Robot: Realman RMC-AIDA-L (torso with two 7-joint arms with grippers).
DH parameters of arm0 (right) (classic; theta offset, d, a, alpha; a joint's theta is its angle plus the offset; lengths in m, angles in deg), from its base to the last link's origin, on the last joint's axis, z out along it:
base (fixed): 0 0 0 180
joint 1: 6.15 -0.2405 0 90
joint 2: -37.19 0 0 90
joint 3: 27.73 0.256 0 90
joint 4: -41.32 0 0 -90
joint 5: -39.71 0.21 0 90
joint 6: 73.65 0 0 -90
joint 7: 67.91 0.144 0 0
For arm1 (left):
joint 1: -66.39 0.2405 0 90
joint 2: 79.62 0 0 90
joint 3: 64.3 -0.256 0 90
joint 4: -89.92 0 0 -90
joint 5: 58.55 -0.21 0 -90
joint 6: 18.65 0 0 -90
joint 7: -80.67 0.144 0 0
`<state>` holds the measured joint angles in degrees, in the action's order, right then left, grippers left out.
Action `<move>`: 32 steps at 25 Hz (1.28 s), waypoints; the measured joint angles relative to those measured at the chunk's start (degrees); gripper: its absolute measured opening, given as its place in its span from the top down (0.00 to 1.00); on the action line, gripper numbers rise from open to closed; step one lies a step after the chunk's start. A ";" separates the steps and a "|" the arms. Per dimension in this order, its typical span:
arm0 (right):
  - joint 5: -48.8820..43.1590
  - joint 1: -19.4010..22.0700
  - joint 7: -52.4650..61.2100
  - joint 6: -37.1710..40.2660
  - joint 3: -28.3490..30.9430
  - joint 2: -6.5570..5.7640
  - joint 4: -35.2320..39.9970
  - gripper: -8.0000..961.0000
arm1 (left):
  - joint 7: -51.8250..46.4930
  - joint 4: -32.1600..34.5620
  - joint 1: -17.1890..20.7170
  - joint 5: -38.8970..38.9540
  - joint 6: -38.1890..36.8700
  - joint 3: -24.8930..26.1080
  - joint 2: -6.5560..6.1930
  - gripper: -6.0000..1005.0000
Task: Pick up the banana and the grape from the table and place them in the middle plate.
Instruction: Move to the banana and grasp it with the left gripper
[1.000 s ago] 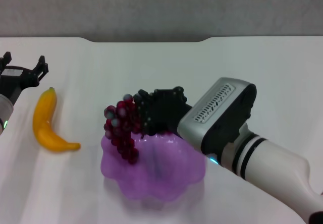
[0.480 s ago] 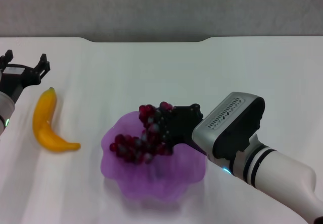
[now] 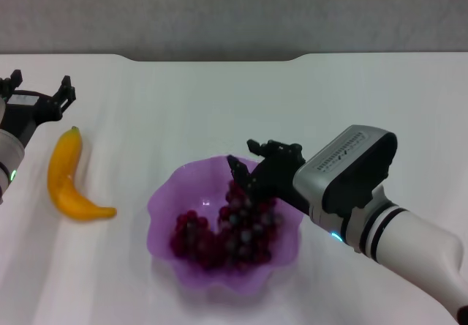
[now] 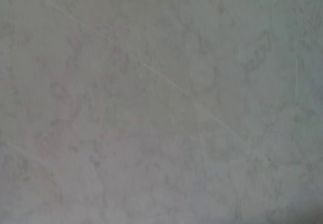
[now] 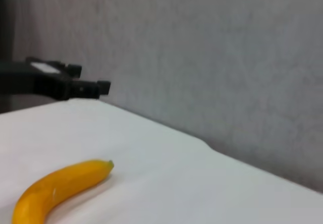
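Observation:
The grape (image 3: 230, 230) bunch lies inside the purple middle plate (image 3: 164, 200) on the white table (image 3: 219, 105). Over the plate's far right rim my right gripper (image 3: 253, 158) stands open, just above the grapes and holding nothing. The yellow banana (image 3: 64, 175) lies on the table left of the plate; it also shows in the right wrist view as the banana (image 5: 55, 186). My left gripper (image 3: 38, 88) hovers open just beyond the banana's far tip, at the left edge, and appears in the right wrist view as the left gripper (image 5: 63, 82). The left wrist view shows only a pale blurred surface.
A grey wall (image 3: 234, 10) runs behind the table's far edge. Bare tabletop lies between the banana and the plate and beyond the plate.
My right gripper carried the grape bunch down into the plate, opened and let it go; the grapes now rest in the plate. The left gripper has crept slightly farther away.

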<state>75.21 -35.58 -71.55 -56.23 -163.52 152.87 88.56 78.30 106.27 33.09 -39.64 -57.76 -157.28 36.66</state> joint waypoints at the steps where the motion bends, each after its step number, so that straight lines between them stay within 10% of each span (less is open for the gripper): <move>1: 0.00 0.10 0.01 0.96 0.05 0.02 -0.19 0.66 | 0.01 0.00 0.00 0.00 0.00 0.00 0.00 0.13; 13: 0.08 -0.27 -0.17 7.87 2.88 -0.30 -3.91 0.37 | 0.32 0.00 0.09 -0.03 0.00 0.00 0.00 0.13; 16: 0.09 -0.40 0.15 7.70 4.93 -0.46 -4.46 0.16 | 0.34 -0.01 0.17 -0.02 0.00 0.02 0.00 0.13; 32: 2.86 5.86 0.41 26.14 15.31 -0.16 -8.61 0.07 | 0.36 -0.20 0.60 -0.02 0.00 0.07 -0.01 0.13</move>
<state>78.07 -29.73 -71.15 -30.09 -148.21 152.71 79.95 78.65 106.07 33.68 -39.66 -57.76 -157.21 36.65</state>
